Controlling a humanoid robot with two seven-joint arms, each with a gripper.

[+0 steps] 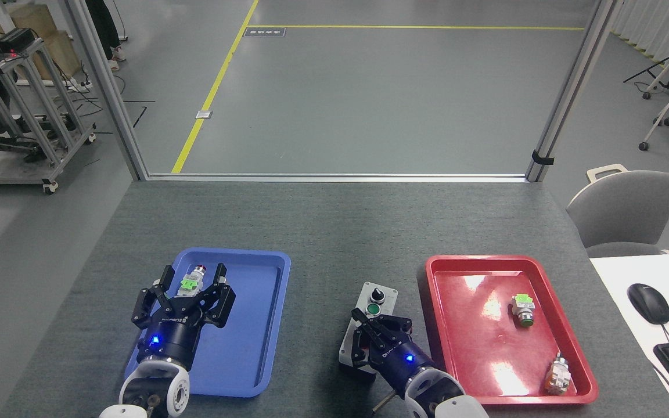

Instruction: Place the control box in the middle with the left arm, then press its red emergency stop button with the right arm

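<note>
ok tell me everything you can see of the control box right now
The control box is a light grey rectangular case on a black base, lying flat on the dark felt tabletop between the blue tray and the red tray. Its black knob and green button show at the far end; the right pincer covers the near half, hiding both red buttons.

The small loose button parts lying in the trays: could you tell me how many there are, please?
3: one in the blue tray, between the left gripper's fingers; two in the red tray, one mid-right, one near corner. None seems hidden.
</note>
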